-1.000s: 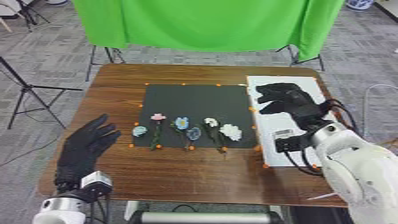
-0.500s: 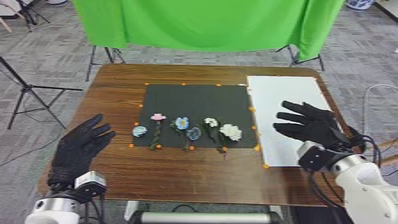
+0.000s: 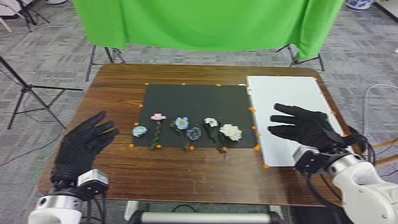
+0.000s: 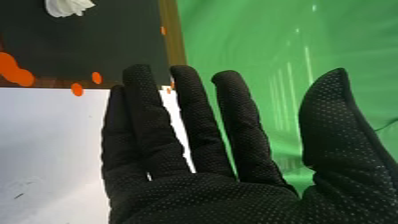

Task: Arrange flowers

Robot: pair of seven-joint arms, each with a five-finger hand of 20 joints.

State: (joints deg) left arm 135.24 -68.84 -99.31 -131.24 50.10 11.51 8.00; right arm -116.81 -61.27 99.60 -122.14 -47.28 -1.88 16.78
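My right hand (image 3: 306, 129) is over the white board (image 3: 289, 92), open, fingers pointing toward the black mat (image 3: 191, 100). In the right wrist view the same hand (image 4: 204, 195) has straight, spread fingers holding nothing; a white flower (image 4: 68, 6) lies on the mat beyond. My left hand (image 3: 83, 145) stands open over the table's left part. Along the mat's near half lie a pink flower (image 3: 158, 117), a small light blue flower (image 3: 139, 131), a blue flower (image 3: 181, 123), a grey-blue flower (image 3: 194, 133), a small white flower (image 3: 211, 122) and a fuller white flower (image 3: 231, 132).
Orange dots line the edges of the mat and board on the brown table (image 3: 178, 175). Past the far edge hangs a green cloth (image 3: 209, 25) on stands. A black tripod (image 3: 28, 87) is on the floor at the left.
My right hand has drawn back from the far part of the white board toward its near right side, its fingers now spread. The left hand has barely moved.
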